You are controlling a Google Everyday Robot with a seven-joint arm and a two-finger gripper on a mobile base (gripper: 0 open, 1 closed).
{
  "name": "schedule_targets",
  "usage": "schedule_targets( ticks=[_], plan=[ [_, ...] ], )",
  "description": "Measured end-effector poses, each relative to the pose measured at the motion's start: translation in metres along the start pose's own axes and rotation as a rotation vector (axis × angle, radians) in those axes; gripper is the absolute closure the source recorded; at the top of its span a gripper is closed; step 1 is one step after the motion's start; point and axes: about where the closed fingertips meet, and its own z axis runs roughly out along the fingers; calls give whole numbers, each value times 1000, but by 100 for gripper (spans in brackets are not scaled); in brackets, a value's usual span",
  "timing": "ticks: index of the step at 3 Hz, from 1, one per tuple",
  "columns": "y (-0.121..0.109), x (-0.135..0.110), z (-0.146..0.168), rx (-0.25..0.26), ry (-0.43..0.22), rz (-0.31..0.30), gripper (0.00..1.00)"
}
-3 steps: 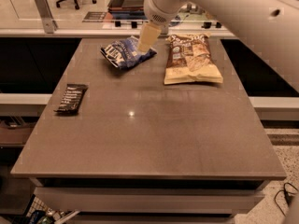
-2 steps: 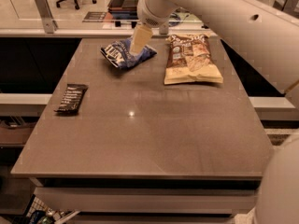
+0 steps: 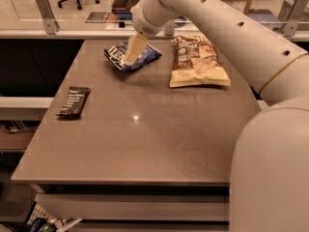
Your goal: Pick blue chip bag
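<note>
The blue chip bag (image 3: 150, 55) lies crinkled on the far part of the brown table (image 3: 145, 134), left of centre, with white lettering and a dark end toward the left. My gripper (image 3: 130, 60) reaches down from the big white arm (image 3: 212, 28) and stands right over the middle of the bag, still a little way above its surface. It hides the bag's centre.
A larger tan-yellow chip bag (image 3: 195, 62) lies just right of the blue one. A slim black wrapped bar (image 3: 74, 101) lies near the table's left edge. My arm's white body (image 3: 270, 168) fills the right foreground. A counter and office chair stand behind the table.
The gripper has shifted left and lower, from the bag's right end to over its middle. The arm has swung closer across the right of the view. The bag has not moved.
</note>
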Motion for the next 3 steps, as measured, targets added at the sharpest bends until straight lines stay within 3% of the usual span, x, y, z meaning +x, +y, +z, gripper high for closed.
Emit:
schedule_targets(
  ticks=[1, 2, 3],
  plan=[
    [11, 2, 10, -93, -14, -57, 0],
    [20, 23, 6, -161, 37, -88, 0],
    [14, 35, 5, -172, 83, -109, 0]
  ],
)
